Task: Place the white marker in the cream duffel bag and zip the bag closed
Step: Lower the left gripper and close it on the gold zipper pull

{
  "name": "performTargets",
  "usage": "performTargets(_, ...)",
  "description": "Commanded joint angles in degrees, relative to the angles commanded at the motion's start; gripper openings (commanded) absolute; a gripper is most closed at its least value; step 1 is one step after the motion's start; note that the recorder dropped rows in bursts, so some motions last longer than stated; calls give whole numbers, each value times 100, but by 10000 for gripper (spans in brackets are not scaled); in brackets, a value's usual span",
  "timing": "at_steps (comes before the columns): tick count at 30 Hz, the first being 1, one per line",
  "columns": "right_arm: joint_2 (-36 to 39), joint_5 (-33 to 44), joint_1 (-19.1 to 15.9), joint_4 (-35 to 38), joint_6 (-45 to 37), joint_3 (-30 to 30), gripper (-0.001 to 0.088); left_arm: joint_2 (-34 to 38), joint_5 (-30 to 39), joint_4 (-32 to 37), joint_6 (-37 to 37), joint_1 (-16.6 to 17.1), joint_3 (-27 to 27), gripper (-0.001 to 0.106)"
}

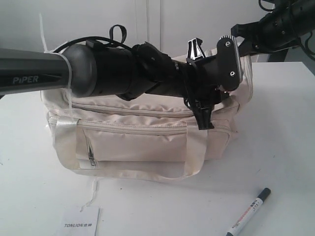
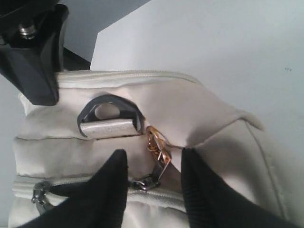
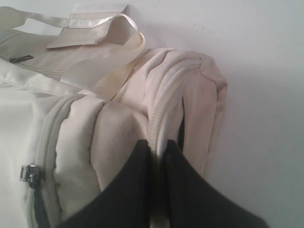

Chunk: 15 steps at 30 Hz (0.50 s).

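So the white marker (image 1: pixel 248 212) isn't in the bag yet. It's lying flat on the white desk (image 1: pixel 275 137) at the lower right of the exterior frame, well apart from the cream duffel bag (image 1: pixel 147 142). Its long axis runs diagonally, with the black cap toward the upper right and the other end running to the bottom edge. At the lower left there's a flat white TONLION card (image 1: pixel 81 223) just in front of the bag. The big black left arm (image 1: pixel 98 71) cuts straight across the exterior view and hides most of the bag's top, and the right arm (image 1: pixel 275 24) comes in from the upper right. The bag is soft, slightly rumpled fabric with shiny satin-like strap handles (image 1: pixel 66 137) and a zipped front pocket (image 1: pixel 133 142). In the left wrist view the left gripper (image 2: pixel 154 154) has its jaws spread apart and isn't holding anything. A gold clasp (image 2: pixel 156 145) and a silver zip slider (image 2: pixel 142 183) sit in the gap between its black ribbed fingers (image 2: pixel 107 190), with a grey D-ring (image 2: pixel 109 111) just beyond. The right gripper (image 3: pixel 158 145) is pinched nearly closed on a puckered fold of the bag's zipper edge at one end.
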Motion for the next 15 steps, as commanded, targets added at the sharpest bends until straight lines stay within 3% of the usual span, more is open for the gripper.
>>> performTargets(9,0,0,0,0,0,0,0,161,69,0,0,0,-24,428)
performTargets(15,0,0,0,0,0,0,0,382,25,0,-59,0,-402,428)
